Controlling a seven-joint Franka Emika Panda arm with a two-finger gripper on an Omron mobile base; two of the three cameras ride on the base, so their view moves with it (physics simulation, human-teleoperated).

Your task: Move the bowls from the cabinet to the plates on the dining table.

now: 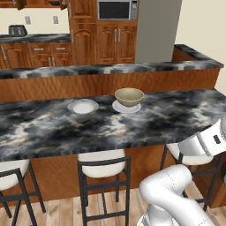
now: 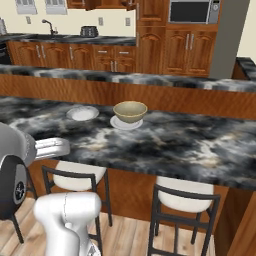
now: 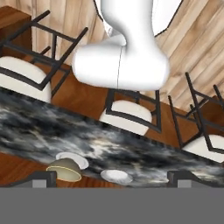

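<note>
On the marble dining table (image 1: 167, 117) (image 2: 190, 145) a pale beige bowl (image 1: 129, 96) (image 2: 130, 111) sits upright on a small pale plate (image 1: 126, 107) (image 2: 125, 123). To its left lies a second plate (image 1: 82, 106) (image 2: 82, 114) with nothing on it. The hand view looks down at the table from the near side and is upside down: it has the bowl (image 3: 64, 170), the plate under it (image 3: 74, 159) and the bare plate (image 3: 116, 176) low in the picture. My gripper (image 3: 113, 179) is open wide, with nothing between its fingertips (image 3: 43, 177). My white arm and the wooden floor show at the top.
White-seated black stools (image 1: 103, 170) (image 2: 182, 202) stand along the table's near side. A raised marble ledge (image 1: 110, 69) runs behind the table. Beyond it are base cupboards, a microwave (image 1: 115, 9) and a toaster (image 1: 17, 30) on the far worktop.
</note>
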